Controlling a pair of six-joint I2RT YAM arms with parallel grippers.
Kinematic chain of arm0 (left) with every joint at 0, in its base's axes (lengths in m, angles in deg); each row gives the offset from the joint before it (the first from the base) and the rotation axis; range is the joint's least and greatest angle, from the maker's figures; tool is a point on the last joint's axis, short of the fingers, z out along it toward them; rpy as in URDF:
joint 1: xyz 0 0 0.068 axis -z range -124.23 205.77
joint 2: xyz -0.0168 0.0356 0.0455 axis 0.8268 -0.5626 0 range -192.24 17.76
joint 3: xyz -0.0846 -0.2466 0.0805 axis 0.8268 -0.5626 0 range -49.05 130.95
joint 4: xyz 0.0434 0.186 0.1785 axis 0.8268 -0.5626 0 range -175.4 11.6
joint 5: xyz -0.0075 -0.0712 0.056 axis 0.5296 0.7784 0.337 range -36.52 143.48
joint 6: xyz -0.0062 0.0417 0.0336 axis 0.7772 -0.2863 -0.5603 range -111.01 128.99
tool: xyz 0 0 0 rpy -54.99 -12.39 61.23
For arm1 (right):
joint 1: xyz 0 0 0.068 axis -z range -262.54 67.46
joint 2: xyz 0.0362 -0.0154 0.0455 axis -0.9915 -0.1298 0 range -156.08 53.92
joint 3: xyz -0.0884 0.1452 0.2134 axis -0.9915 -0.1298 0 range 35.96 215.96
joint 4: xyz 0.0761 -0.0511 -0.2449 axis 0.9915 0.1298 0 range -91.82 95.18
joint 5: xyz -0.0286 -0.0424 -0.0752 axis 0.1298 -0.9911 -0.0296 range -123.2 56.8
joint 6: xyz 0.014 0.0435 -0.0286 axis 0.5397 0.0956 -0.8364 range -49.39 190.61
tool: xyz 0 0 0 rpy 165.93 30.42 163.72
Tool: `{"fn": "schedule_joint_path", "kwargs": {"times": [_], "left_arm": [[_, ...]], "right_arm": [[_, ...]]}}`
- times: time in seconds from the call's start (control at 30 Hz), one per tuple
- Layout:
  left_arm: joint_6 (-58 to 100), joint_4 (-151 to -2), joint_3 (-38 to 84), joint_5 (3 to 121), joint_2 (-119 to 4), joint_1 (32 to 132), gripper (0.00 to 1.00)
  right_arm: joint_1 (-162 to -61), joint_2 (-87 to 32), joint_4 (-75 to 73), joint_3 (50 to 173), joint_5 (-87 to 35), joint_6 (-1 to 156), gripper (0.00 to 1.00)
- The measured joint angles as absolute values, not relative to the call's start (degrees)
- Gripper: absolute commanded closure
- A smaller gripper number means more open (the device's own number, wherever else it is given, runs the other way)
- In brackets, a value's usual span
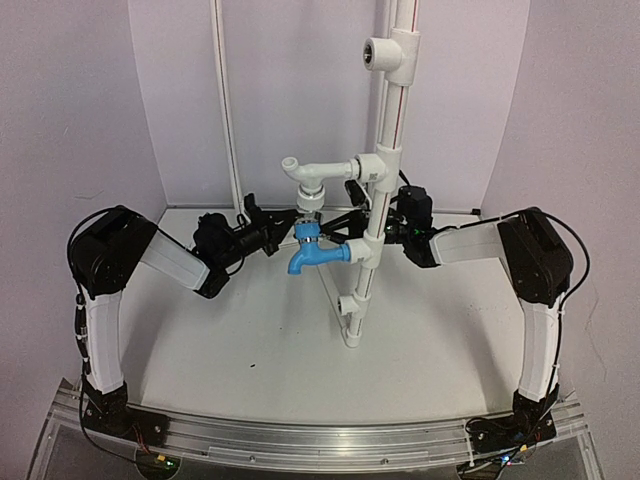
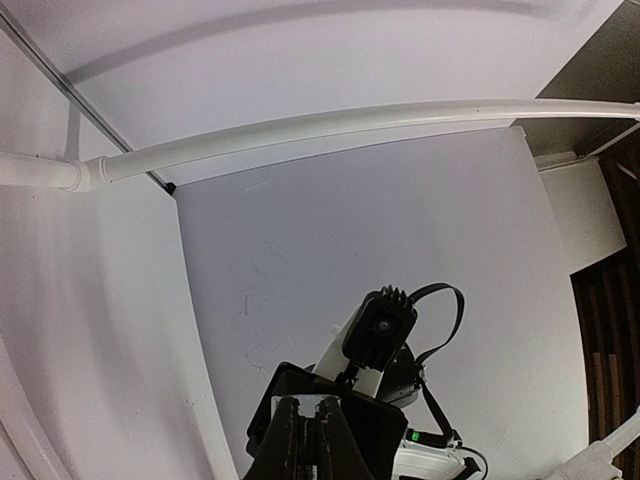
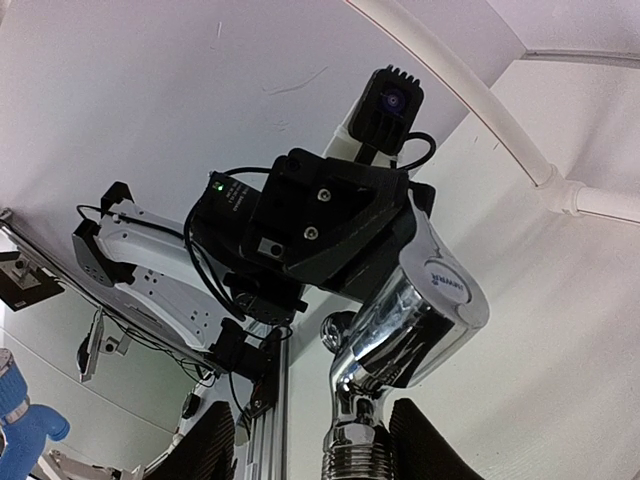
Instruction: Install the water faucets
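Observation:
The silver faucet (image 3: 420, 310) fills the right wrist view, its lever handle up and its threaded end down between my right gripper's fingers. My right gripper (image 3: 318, 425) is open: one finger lies next to the threads and the other stands well apart. My left gripper (image 2: 310, 408) is shut on the faucet's upper end, where a bit of silver (image 2: 318, 400) shows at its fingertips. In the top view the left gripper (image 1: 288, 223) and the right gripper (image 1: 347, 217) meet tip to tip beside the pipe stand, and the faucet is hard to make out there.
A white vertical pipe stand (image 1: 385, 150) with tee fittings rises mid-table. A blue plastic tap (image 1: 315, 252) is mounted on one tee, just below the grippers. A white elbow branch (image 1: 312, 178) sticks out above them. An open tee (image 1: 378, 52) sits higher up.

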State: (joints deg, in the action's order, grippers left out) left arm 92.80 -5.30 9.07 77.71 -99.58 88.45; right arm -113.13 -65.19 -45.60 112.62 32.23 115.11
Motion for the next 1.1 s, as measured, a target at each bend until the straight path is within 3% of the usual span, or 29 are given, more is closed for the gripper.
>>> {"fn": "schedule_joint_path", "kwargs": {"times": [0.27,0.6,0.67,0.73,0.9,1.0,1.1], "left_arm": [[92.7,-5.3,10.4,77.7,-99.8,89.0,1.0],[90.5,-4.7,10.9,77.5,-99.8,89.8,0.99],[90.0,-4.9,11.0,77.7,-99.8,89.7,0.93],[89.5,-5.1,11.0,78.1,-99.8,89.7,0.68],[86.2,-8.0,10.6,82.3,-98.2,89.9,0.31],[82.1,-14.3,8.0,84.4,-93.5,89.9,0.18],[76.1,-22.6,6.1,86.5,-87.5,90.0,0.15]], "right_arm": [[-113.2,-65.2,-45.9,112.0,31.5,115.2,0.63],[-113.2,-65.2,-44.7,111.9,30.3,114.9,0.96],[-113.2,-65.2,-44.5,111.8,30.3,114.6,1.0],[-113.2,-65.2,-44.3,111.6,30.3,114.6,1.0],[-113.2,-65.2,-44.2,110.1,30.4,114.5,1.0],[-113.2,-64.8,-43.7,108.4,30.6,114.5,1.0],[-113.2,-63.7,-43.4,106.9,31.5,114.3,1.0]]}}
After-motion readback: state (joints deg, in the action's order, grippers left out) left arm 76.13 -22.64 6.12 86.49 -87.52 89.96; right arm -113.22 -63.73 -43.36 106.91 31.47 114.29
